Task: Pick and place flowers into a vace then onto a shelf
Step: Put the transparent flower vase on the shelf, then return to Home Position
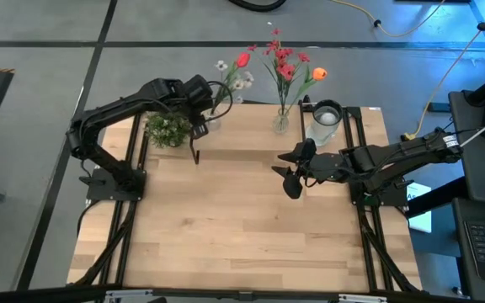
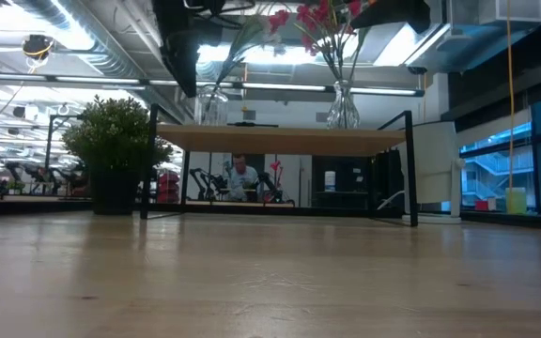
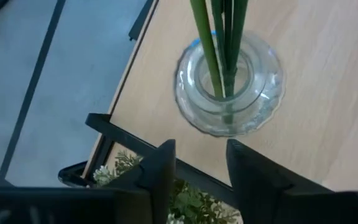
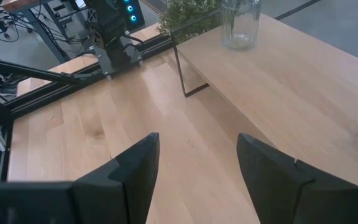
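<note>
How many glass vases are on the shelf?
2. One with flowers under the left gripper, and one with flowers toward the right end of the shelf.

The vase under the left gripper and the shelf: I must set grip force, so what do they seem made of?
Vase: clear glass by its look, glossy, since the stems show through its wall. Shelf: light wood board, matte grain, on thin black legs, probably metal.

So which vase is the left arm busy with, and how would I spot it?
Find the low shelf at the table's far edge. Two glass vases stand there; it's the left vase, beside the bushy plant, under the left pincer. It holds a red tulip and white blossoms.
</note>
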`<state>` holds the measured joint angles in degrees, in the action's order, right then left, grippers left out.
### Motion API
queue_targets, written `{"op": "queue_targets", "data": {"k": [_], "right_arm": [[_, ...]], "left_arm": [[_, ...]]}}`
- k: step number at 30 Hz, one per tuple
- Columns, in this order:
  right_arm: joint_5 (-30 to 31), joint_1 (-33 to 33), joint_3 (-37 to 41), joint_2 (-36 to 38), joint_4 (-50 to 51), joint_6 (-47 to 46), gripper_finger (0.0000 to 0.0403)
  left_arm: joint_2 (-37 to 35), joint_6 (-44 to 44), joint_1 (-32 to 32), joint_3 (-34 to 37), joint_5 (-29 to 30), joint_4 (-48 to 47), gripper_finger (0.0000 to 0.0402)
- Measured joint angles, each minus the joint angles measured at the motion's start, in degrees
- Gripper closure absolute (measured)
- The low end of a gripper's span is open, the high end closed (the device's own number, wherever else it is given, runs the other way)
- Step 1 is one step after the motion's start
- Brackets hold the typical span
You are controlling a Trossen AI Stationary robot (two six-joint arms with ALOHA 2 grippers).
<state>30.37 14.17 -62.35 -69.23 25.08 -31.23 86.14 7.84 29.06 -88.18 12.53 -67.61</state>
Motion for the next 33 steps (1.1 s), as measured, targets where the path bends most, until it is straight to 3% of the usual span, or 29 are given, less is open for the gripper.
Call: {"op": "queue_targets", "data": {"k": [12,18,20,24,29,33], "right_arm": [[0.0,0.0,0.0,0.0,0.0,0.0,0.0186],[-0.4,0.0,0.0,0.0,0.1,0.1,0.0186],[-3.3,0.0,0.0,0.0,0.2,0.1,0.0186],[-15.1,-1.4,0.0,0.0,1.0,0.1,0.0186],[-16.0,-3.5,2.5,0.5,-1.9,4.6,0.0186],[-21.6,-5.8,8.7,3.7,-9.8,6.0,0.0186]], "left_arm": [[0.4,-0.2,0.0,0.0,-0.7,3.7,0.0306],[-0.8,-1.0,0.0,0.1,-1.2,-0.5,0.0308],[-2.4,-1.5,0.0,0.1,-2.2,-1.7,0.0309],[-7.8,-5.1,-0.2,0.1,-8.5,0.0,0.0318],[-16.1,-9.2,-2.3,3.4,-16.9,10.8,0.0332],[-23.8,-12.1,-5.3,10.1,-17.7,20.3,0.0341]]}}
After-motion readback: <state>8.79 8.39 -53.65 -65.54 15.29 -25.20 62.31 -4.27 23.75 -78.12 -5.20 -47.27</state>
